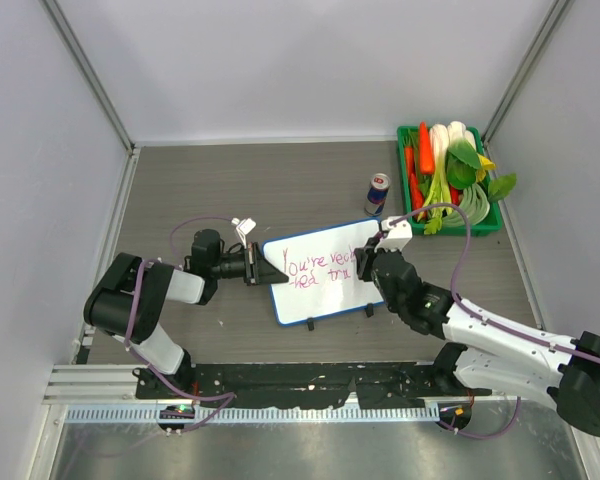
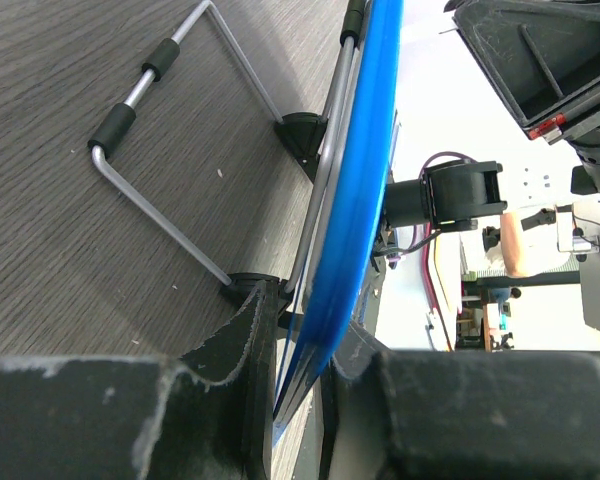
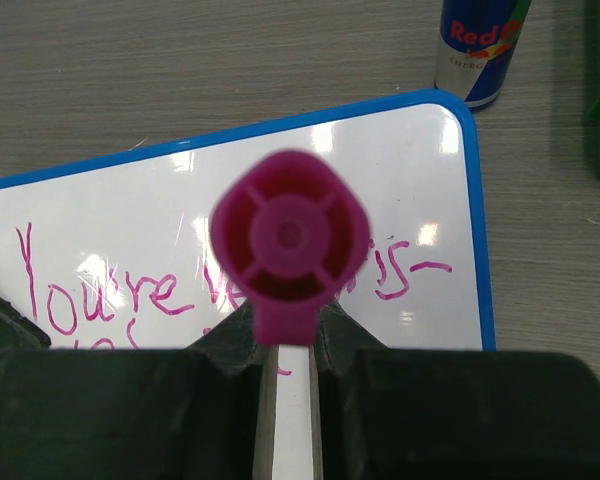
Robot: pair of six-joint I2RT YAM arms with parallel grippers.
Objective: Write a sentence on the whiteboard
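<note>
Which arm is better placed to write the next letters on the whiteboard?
Right. The right gripper holds the pink marker over the whiteboard, by the sentence; the left gripper clamps the board's edge.

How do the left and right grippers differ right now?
The left gripper is shut on the whiteboard, clamping its blue rim; the right gripper is shut on a pink marker. The left gripper sits at the board's left edge, the right gripper over its right end. Both are closed, holding something.
</note>
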